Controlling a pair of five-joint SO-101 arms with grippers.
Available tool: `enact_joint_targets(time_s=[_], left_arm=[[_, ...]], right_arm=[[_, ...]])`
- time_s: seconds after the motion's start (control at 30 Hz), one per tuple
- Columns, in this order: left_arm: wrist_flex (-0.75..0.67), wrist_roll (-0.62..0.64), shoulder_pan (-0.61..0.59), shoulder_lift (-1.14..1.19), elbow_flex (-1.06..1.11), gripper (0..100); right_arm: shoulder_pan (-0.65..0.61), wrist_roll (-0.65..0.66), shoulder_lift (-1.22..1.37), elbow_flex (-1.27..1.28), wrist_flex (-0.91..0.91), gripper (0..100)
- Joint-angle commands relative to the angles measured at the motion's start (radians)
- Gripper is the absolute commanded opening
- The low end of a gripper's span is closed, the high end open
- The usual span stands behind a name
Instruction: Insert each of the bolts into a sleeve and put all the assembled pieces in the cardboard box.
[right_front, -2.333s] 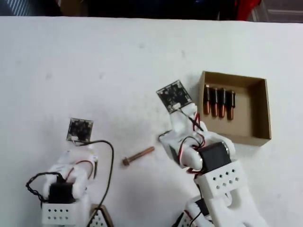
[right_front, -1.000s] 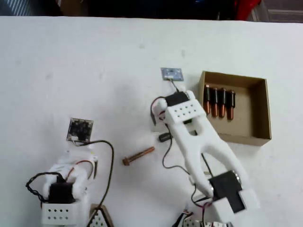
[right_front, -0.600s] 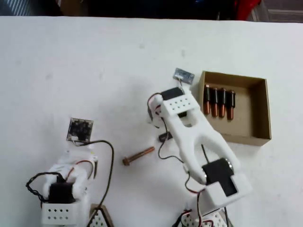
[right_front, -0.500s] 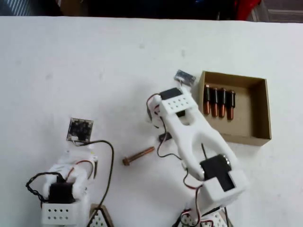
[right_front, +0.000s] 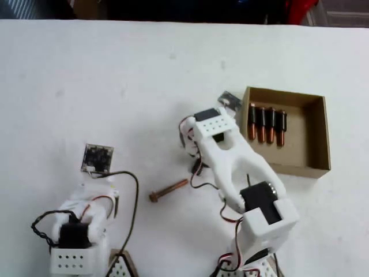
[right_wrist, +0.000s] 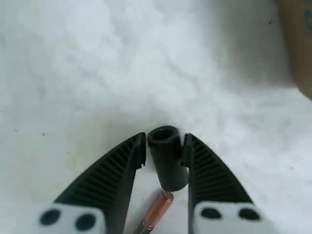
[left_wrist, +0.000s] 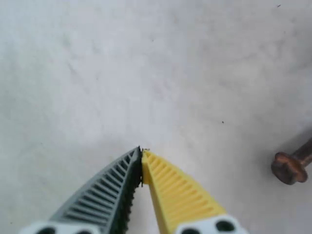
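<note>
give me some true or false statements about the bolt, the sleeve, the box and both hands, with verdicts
1. The cardboard box holds four assembled pieces side by side. True.
2. The loose bolt lies inside the box. False: it lies on the white table, between the two arms.
3. The right hand has a black sleeve between its fingers. True.
4. The left hand is wide open over the bolt. False: its fingers are shut on nothing, and the bolt's head lies off to one side.
</note>
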Motion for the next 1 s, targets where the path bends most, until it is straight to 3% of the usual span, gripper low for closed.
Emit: enact_joint_targets(time_s=[0.0, 0.53, 0.97], left_arm=[[0.006, -0.014, -0.010, -0.005, -0.002, 2], [0.006, -0.014, -0.010, -0.005, -0.002, 2], [0.006, -0.014, -0.010, -0.005, -0.002, 2]], right_arm=[[0.004, 0.043, -0.008, -0.035, -0.005, 5.2], [0.002, 0.354, -0.010, -0.037, -0.005, 5.2], [0.004, 1.134, -0.012, -0.094, -0.004, 5.3]])
